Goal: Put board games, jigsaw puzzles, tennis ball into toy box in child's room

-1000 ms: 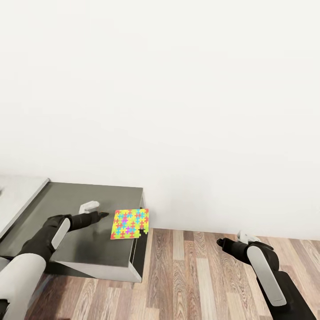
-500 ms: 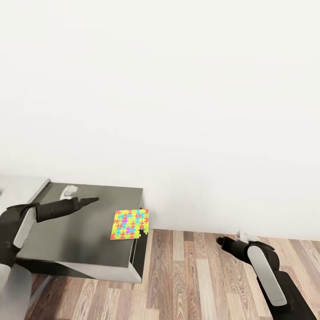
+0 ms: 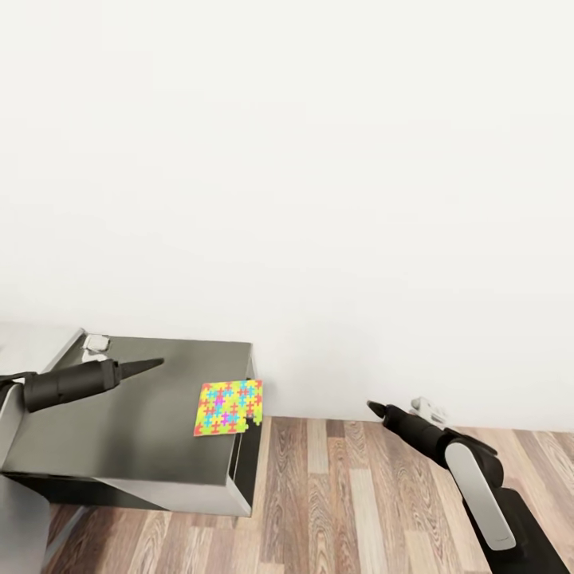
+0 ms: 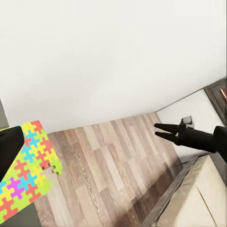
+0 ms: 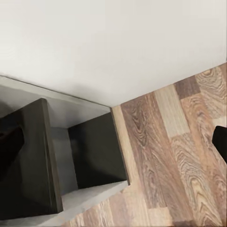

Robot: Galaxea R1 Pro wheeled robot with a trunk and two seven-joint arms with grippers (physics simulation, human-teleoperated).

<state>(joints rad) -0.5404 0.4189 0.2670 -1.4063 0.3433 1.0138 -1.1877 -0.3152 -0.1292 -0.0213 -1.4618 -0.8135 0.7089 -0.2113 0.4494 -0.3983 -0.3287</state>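
Note:
One jigsaw puzzle (image 3: 229, 407), a square sheet of pink, yellow, green and blue pieces, lies flat at the right end of the dark grey table (image 3: 151, 430), its corner hanging over the edge. In the left wrist view the jigsaw puzzle (image 4: 23, 172) lies close beside one black finger (image 4: 9, 147). My left gripper (image 3: 156, 363) hovers over the table, well left of the puzzle, open and holding nothing. Out over the wood floor to the right of the table, my right gripper (image 3: 373, 407) is open and holds nothing; the left wrist view catches the right gripper (image 4: 157, 131) with its fingers slightly parted.
A plain white wall (image 3: 319, 199) rises directly behind the table. Wood-plank floor (image 3: 351, 502) runs to the table's right. The lighter grey table section (image 3: 32, 343) adjoins at the left. In the right wrist view the table's dark end panel (image 5: 94, 151) stands on the floor.
My left arm has drawn back from beside the puzzle, moving left and rising. The right gripper has reached forward and to the left. The puzzle has stayed put.

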